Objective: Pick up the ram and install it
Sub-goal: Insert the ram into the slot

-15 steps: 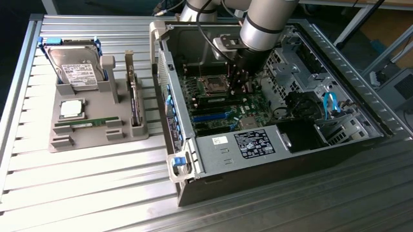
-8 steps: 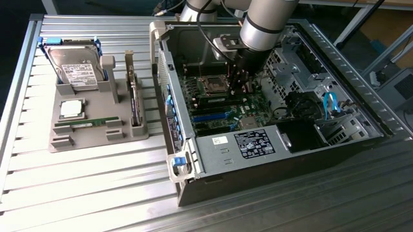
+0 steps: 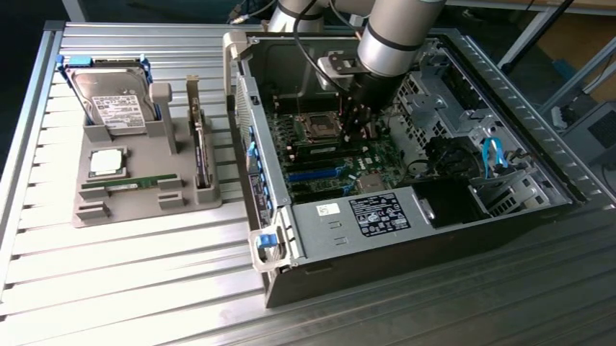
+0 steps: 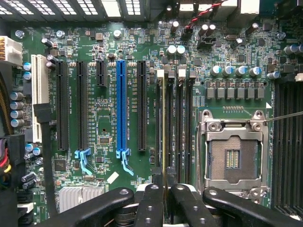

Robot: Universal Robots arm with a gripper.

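Table (image 3: pixel 125 274): ribbed bare metal, brushed, light sheen. Holder (image 3: pixel 144 209): grey plastic, matt. Hard drive (image 3: pixel 115 101): shiny metal top, white paper label. Case (image 3: pixel 405 238): dark sheet metal, matt. Arm (image 3: pixel 394 32): smooth silver-grey tube, semi-gloss. Circuit board (image 4: pixel 104 109): green, glossy lacquer. Long slot (image 4: pixel 121 104): blue plastic, smooth. Socket frame (image 4: pixel 232 127): bright polished metal. Heatsink (image 4: pixel 78 196): finned bare metal. Gripper (image 4: pixel 164 189): black, matt, small shiny screw heads. Ram (image 4: pixel 164 123): thin edge, dull gold-green.
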